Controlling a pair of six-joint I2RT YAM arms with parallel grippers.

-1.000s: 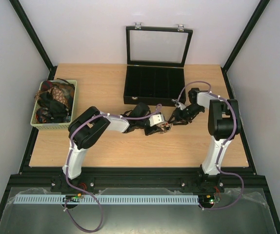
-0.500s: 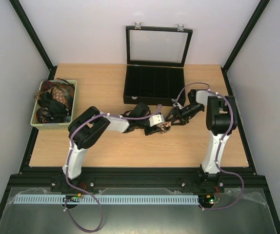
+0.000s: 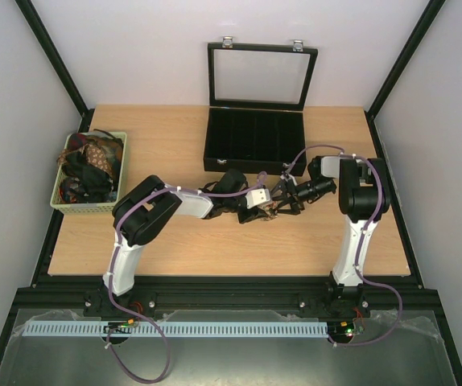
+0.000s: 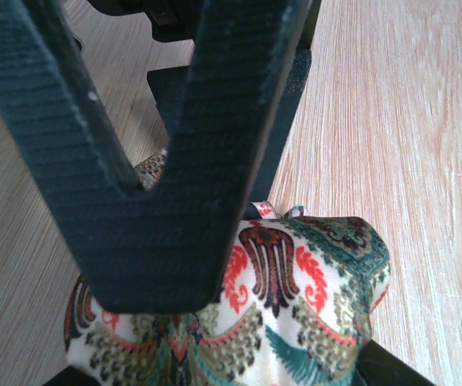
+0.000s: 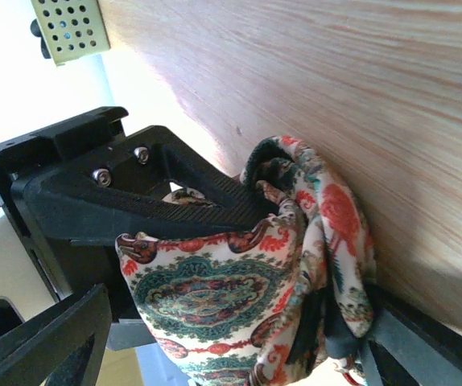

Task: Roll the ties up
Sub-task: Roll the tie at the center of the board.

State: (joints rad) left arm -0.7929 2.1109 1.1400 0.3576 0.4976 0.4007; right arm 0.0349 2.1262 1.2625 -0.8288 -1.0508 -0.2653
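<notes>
A rolled tie [image 4: 311, 305] with a white, red and teal paisley print sits on the wooden table near its middle. My left gripper [image 4: 271, 330] is shut on the roll, one ribbed black finger [image 4: 134, 201] of the right gripper across its top. In the right wrist view the same tie [image 5: 247, 281] lies against the table, with the left gripper's finger [image 5: 134, 201] pressed on it. My right gripper [image 5: 239, 346] is open, its fingers standing apart on either side of the roll without clamping it. From above, the left gripper [image 3: 261, 203] and right gripper [image 3: 282, 199] meet tip to tip.
A green basket [image 3: 117, 173] heaped with more ties [image 3: 90, 165] stands at the table's left edge. A black compartmented case [image 3: 255, 141] with its glass lid [image 3: 261, 76] raised sits at the back centre, just behind both grippers.
My right gripper has opened and let go of the tie roll, and its wrist has swung lower and more level. The left gripper has kept its grip and place.
</notes>
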